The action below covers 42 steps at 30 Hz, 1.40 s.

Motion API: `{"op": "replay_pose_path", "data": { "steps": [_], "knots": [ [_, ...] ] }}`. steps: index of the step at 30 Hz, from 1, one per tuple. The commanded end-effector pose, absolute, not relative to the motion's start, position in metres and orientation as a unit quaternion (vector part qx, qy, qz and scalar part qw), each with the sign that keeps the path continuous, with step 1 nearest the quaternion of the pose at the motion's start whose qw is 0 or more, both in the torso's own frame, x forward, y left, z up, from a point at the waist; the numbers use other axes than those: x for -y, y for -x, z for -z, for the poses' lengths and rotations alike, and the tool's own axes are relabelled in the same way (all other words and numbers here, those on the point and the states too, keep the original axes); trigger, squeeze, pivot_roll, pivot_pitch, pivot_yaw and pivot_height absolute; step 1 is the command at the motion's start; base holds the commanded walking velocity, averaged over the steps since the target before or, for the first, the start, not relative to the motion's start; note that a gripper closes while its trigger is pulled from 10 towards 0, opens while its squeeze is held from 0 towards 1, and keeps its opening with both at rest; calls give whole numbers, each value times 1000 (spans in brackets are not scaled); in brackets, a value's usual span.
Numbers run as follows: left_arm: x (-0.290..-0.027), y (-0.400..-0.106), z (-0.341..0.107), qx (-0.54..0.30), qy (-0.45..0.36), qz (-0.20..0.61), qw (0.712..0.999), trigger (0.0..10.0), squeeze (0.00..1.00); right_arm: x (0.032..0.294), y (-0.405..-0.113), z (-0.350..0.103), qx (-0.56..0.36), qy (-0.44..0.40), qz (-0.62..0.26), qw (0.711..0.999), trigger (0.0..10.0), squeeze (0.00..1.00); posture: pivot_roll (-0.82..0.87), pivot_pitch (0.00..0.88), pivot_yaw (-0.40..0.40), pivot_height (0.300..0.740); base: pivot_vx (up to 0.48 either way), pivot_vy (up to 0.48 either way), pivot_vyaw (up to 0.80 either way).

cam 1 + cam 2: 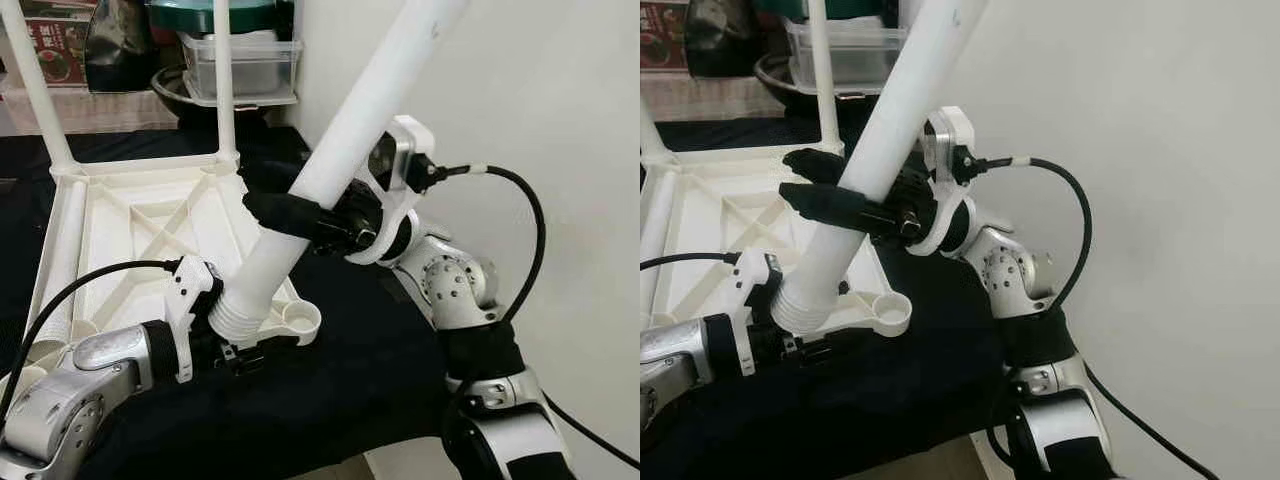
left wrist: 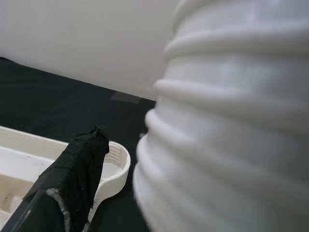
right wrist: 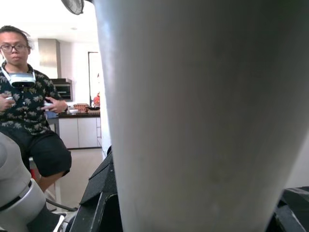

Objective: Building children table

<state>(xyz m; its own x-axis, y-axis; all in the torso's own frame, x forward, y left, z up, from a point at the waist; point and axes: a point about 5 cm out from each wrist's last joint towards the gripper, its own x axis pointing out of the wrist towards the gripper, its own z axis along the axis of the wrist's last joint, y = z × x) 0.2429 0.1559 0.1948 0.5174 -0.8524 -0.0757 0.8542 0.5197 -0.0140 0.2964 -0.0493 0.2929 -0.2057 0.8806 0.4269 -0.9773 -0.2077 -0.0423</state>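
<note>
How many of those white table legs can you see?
3. One leg is tilted, gripped by the right gripper, its ribbed end near the left gripper. Two stand upright on the overturned tabletop's far corners. Others may be hidden.
</note>
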Motion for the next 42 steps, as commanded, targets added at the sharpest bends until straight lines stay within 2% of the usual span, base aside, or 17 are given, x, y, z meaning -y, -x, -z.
{"op": "replay_pose_path", "data": {
  "steps": [1, 16, 25, 26, 27, 30, 42],
  "knots": [
    [-159, -240, -215, 10, -27, 488, 872, 10000, 0, 45, -299, -268, 81, -130, -763, 628, 10000, 0, 200, 0, -104, 740, 0, 0, 0],
    [-156, -238, -212, 9, -21, 483, 875, 10000, 0, 51, -300, -261, 64, -117, -763, 632, 10000, 0, 196, 0, -110, 740, 0, 0, 0],
    [-134, -242, -217, 17, -39, 533, 845, 10000, 0, 42, -297, -256, 52, -116, -772, 622, 10000, 0, 192, 0, -108, 740, 0, 0, 0],
    [-127, -242, -219, 20, -51, 550, 833, 10000, 0, 38, -299, -254, 45, -115, -768, 628, 10000, 0, 191, 0, -107, 740, 0, 0, 0],
    [-127, -242, -219, 20, -51, 550, 833, 10000, 0, 38, -299, -254, 45, -115, -768, 628, 10000, 0, 191, 0, -107, 740, 0, 0, 0],
    [-121, -241, -221, 26, -59, 565, 823, 10000, 0, 33, -305, -250, 27, -125, -745, 655, 10000, 0, 188, 0, -105, 740, 0, 0, 0],
    [-118, -241, -218, 23, -58, 567, 821, 10000, 0, 32, -305, -245, 21, -127, -739, 661, 10000, 0, 186, 0, -106, 740, 0, 0, 0]
  ]
}}
